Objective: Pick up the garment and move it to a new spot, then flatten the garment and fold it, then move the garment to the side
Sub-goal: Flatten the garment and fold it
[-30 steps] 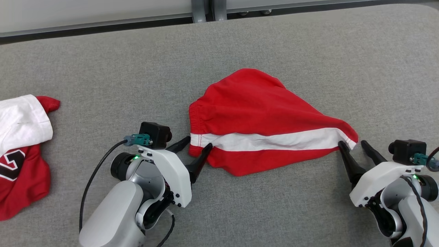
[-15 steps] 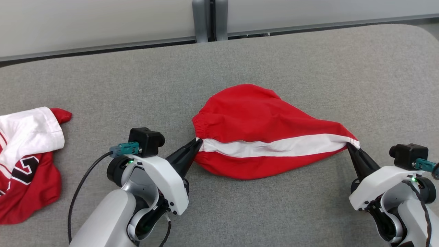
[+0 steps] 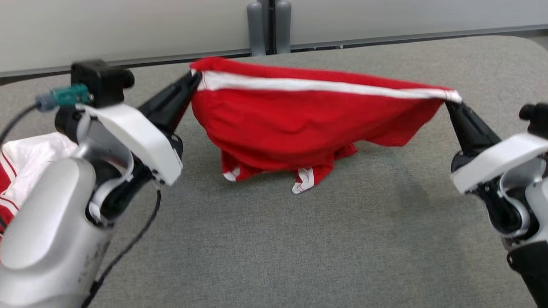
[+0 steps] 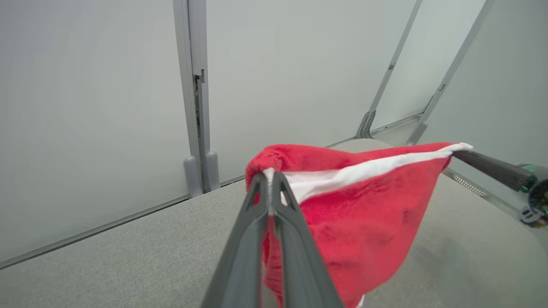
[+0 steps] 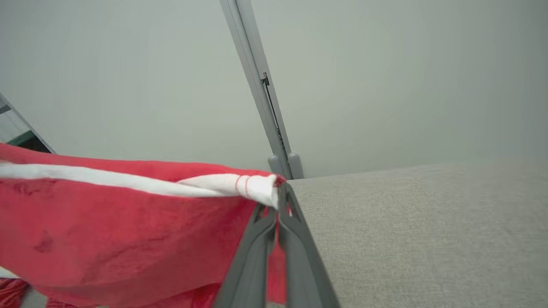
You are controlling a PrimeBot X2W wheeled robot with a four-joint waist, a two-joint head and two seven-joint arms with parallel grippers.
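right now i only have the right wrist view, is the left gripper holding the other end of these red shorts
Observer: Yes, the left gripper is shut on the far end of the red shorts, the white stripe stretched across to the right gripper.
Operator: is it clear of the table
Observer: Cannot tell: a white-trimmed hem hangs down near the grey table.
Operator: anything else lying around
Observer: A red and white shirt lies on the table at the robot's far left.
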